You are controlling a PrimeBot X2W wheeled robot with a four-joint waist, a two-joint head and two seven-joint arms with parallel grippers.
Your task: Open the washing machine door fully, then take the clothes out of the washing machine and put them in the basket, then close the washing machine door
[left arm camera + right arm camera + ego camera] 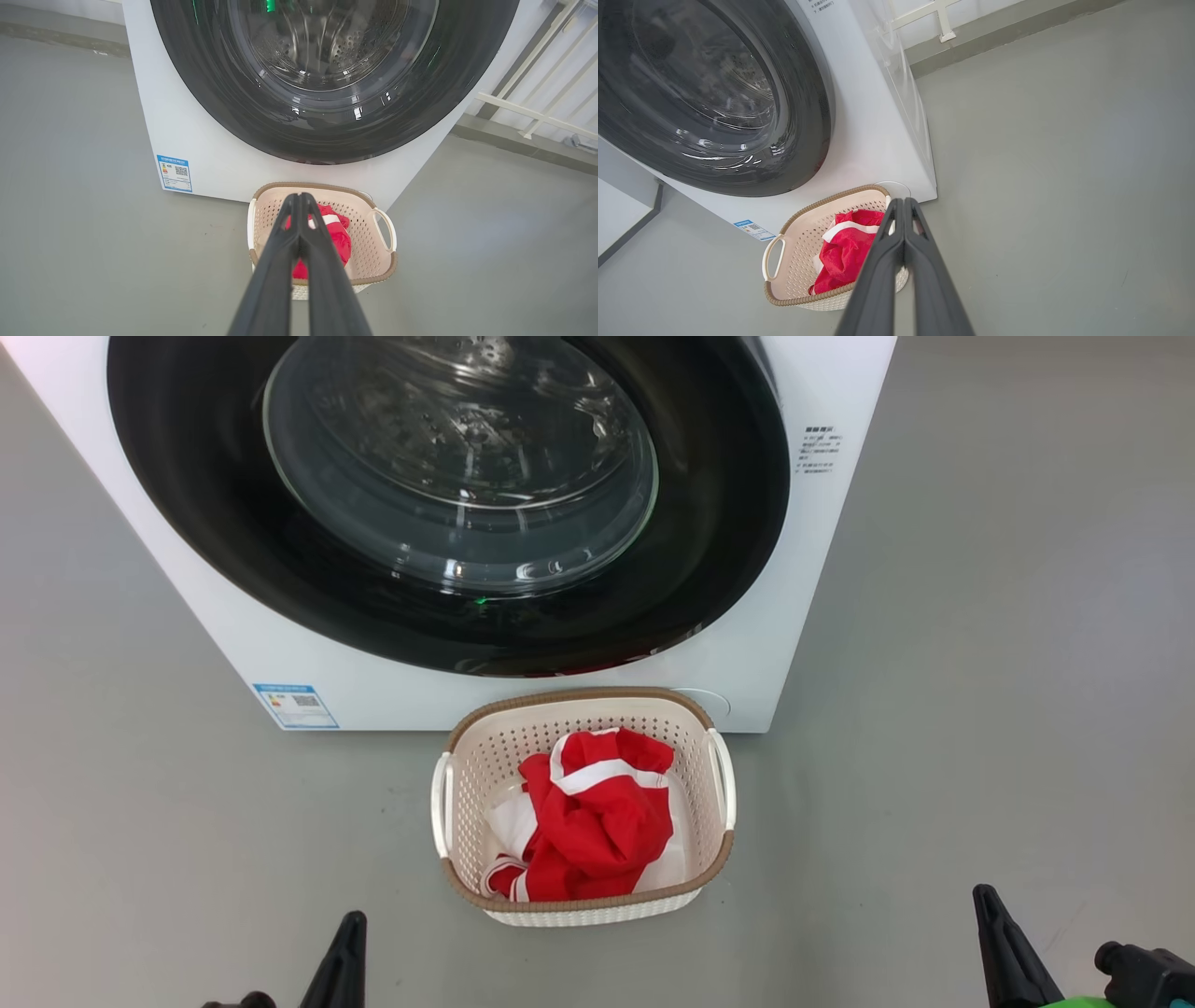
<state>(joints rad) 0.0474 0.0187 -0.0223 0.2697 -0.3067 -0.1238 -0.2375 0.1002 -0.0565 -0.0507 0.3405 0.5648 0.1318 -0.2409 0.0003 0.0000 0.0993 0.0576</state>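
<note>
One bundle of clothes, bright red with white stripes and panels, lies crumpled inside the basket, heaped toward its near right part, with bare perforated bottom showing at the far left. The basket stands upright on the grey floor, its brown woven-look rim facing up and a white handle on each short side. Directly behind the basket, and just about touching its far rim, rises the white front of the washing machine. The washing machine door sits above the basket, its glossy black ring lying flat against the machine's front and its clear glass bowl showing the steel drum behind it. A small blue label is stuck on the machine's lower corner, to the left of the basket and a little behind it. The left claw hangs in the air on the near left of the basket, its two dark fingers pressed together with nothing between them. The right claw hangs on the near right of the basket, well apart from it, fingers likewise together and empty.
</note>
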